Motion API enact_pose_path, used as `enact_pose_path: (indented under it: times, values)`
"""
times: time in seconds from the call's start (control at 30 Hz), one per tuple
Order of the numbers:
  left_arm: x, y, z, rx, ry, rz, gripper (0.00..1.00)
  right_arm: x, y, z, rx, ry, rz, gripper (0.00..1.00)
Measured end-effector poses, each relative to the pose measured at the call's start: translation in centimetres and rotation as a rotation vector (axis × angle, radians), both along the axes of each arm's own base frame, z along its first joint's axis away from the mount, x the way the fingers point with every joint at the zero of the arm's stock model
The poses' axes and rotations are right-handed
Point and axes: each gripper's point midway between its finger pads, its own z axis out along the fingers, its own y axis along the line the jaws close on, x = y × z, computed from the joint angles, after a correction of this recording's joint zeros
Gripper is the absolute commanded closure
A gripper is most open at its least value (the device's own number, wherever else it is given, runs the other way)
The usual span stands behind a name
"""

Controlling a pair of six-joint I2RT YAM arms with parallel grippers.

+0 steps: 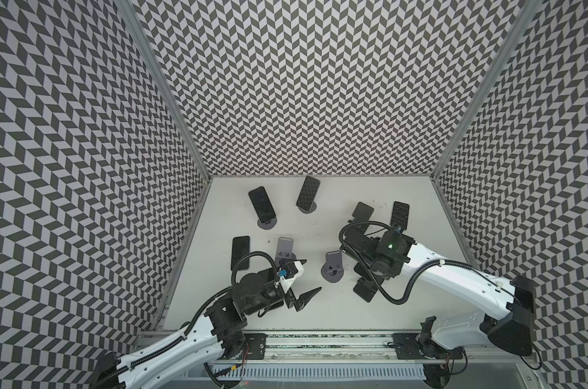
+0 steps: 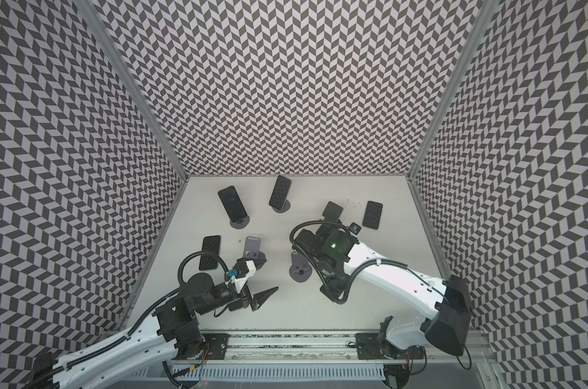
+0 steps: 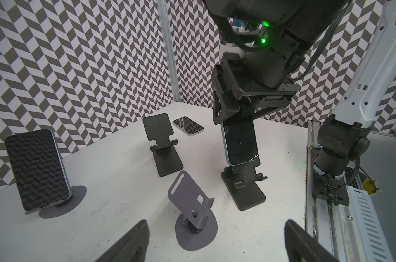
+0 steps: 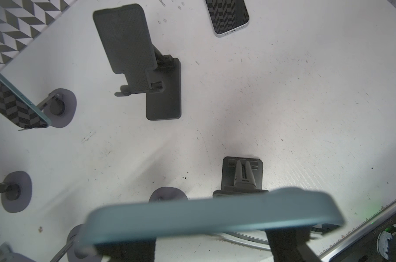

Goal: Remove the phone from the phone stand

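Observation:
My right gripper [image 3: 235, 113] is shut on the top end of a teal-edged phone [image 3: 240, 143] and holds it upright and tilted over a black folding phone stand [image 3: 245, 183]. The phone's lower edge sits above the stand's two ledge hooks, in front of the top of its back plate. In the right wrist view the phone's teal edge [image 4: 210, 217] runs across between the fingers, with the stand [image 4: 242, 174] below. In both top views the right wrist hides the phone; the stand's base [image 1: 365, 291] shows. My left gripper [image 1: 311, 274] is open and holds nothing, near the table's front left.
Two phones rest on grey round stands [image 1: 261, 203] [image 1: 308, 192] at the back. Two more phones lie flat on the table [image 1: 240, 252] [image 1: 400, 214]. An empty black stand [image 1: 362, 212] and two empty grey stands [image 1: 284, 251] [image 1: 333, 266] are there too. Patterned walls close three sides.

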Motion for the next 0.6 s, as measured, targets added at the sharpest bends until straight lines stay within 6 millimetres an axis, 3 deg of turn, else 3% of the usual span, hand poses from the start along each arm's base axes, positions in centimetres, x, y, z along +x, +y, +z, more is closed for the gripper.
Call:
enact_pose_path:
  times: [0.6]
  values:
    - [0.9,0.9,0.0,0.008,-0.005,0.072,0.08,1.6,1.7,2.5,-0.027,-0.055,0.088,0.43]
